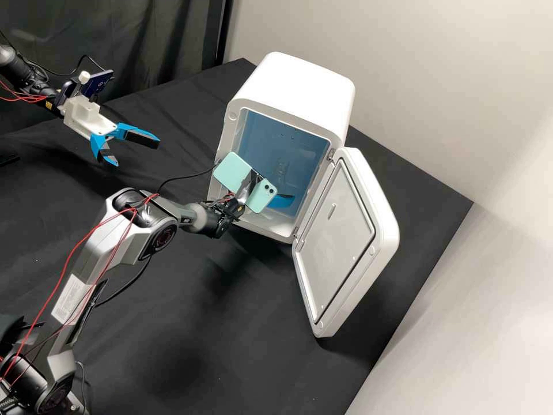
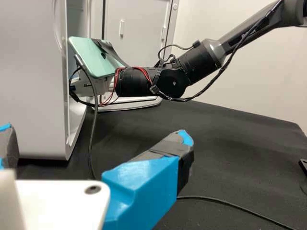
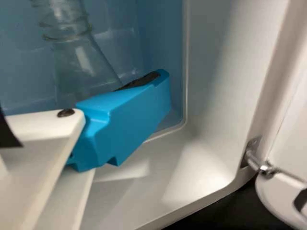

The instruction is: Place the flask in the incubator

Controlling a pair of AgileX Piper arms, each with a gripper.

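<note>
Black bench cloth, white wall, open incubator, left jaws spread, right jaws beside flask, grip unclear

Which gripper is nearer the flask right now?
Right. The right gripper is inside the incubator beside the flask; the left gripper hangs outside over the bench, well apart.

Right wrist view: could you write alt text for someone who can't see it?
A clear glass flask is inside the blue-lined incubator, with the right gripper close beside it. Its white door frame and a metal hinge are at one side.
</note>
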